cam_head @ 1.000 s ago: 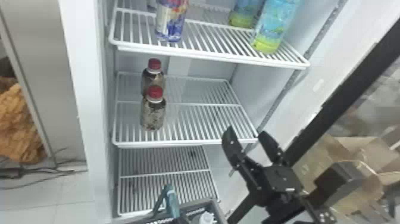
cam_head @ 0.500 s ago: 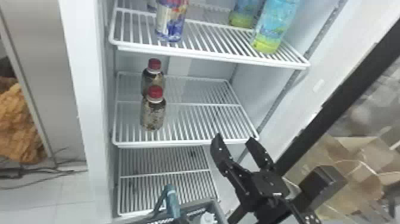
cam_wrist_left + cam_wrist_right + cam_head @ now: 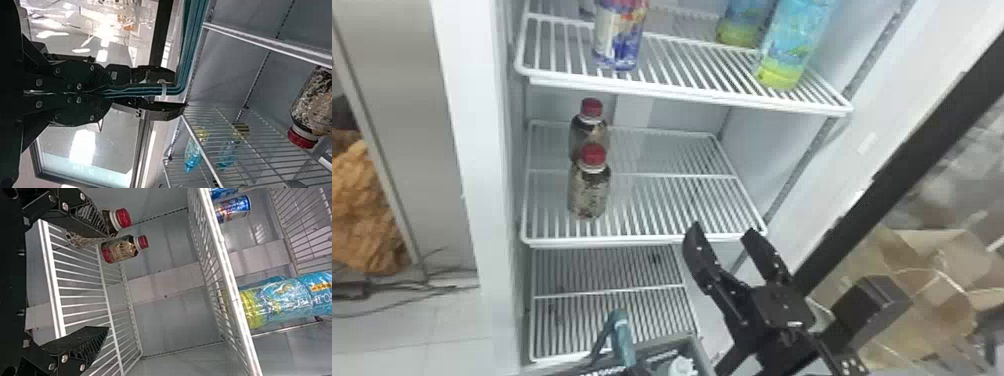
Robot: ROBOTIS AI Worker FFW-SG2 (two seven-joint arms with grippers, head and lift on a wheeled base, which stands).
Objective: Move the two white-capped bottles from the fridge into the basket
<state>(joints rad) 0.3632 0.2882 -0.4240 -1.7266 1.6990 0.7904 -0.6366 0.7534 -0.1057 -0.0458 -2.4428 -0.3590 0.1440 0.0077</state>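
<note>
Note red-capped bottles [image 3: 588,195] left of centre, blue can [image 3: 621,42] above. At lower right, see right claw [image 3: 723,232] gaping wide, grasping nothing.

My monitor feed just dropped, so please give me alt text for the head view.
Right gripper, open and empty, at the front right edge of the fridge's middle shelf. Two red-capped bottles stand one behind the other on that shelf's left; below, a basket at the bottom edge holds something white-topped.
</note>
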